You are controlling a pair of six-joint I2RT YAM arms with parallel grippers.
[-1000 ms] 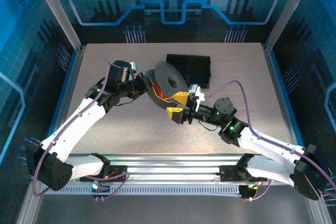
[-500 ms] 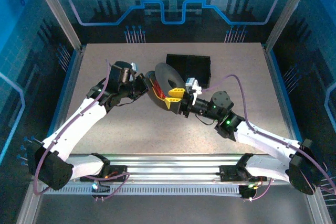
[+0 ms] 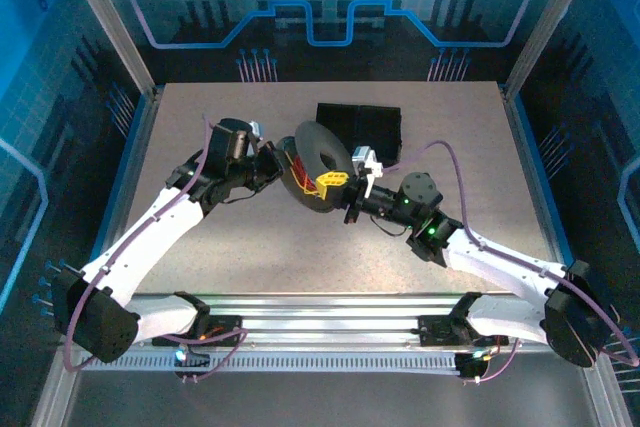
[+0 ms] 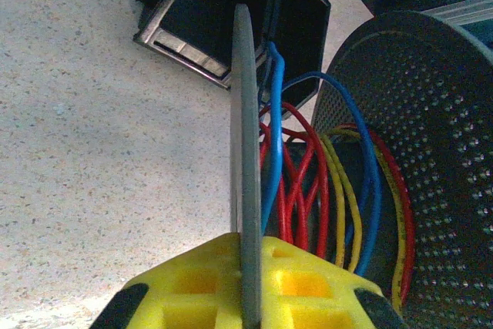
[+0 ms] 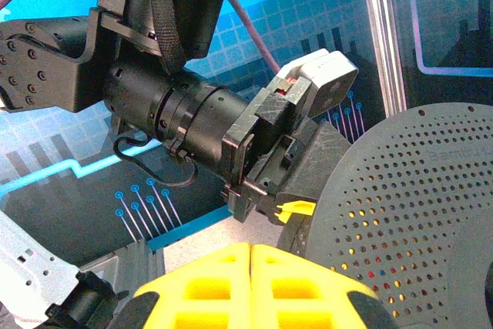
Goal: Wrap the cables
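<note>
We see a speckled beige table [image 3: 450,247] inside an enclosure of blue-lit clear panels [image 3: 330,7] on aluminium posts [image 3: 105,17]. A black box [image 3: 375,127] sits at the far middle of the table.

The cables [image 4: 312,190] are wound on a dark grey spool [image 3: 322,152] that sits near the middle of the table, just in front of the box. The spool lies tilted, with its perforated flanges on edge and its axis roughly level, running from near-left to far-right. The red wire [image 4: 296,182], blue wire [image 4: 275,136] and yellow wire [image 4: 339,190] loop round the core between the two flanges, so their length runs crosswise to that axis. Some loops hang slack, and the blue one bulges out toward the box.

The left gripper [image 4: 248,263] is clamped on the thin edge of one flange [image 4: 245,152] from the left side. The right gripper [image 5: 250,263] sits at the near-right rim of the spool with its yellow fingers pressed together. We cannot tell whether a wire is pinched between them.

A second ago the right gripper was spread wide and stood a little nearer and to the right of the spool. It has since moved in toward the far left and closed, and its forearm has swung left with it. The left arm and the spool have barely shifted.
</note>
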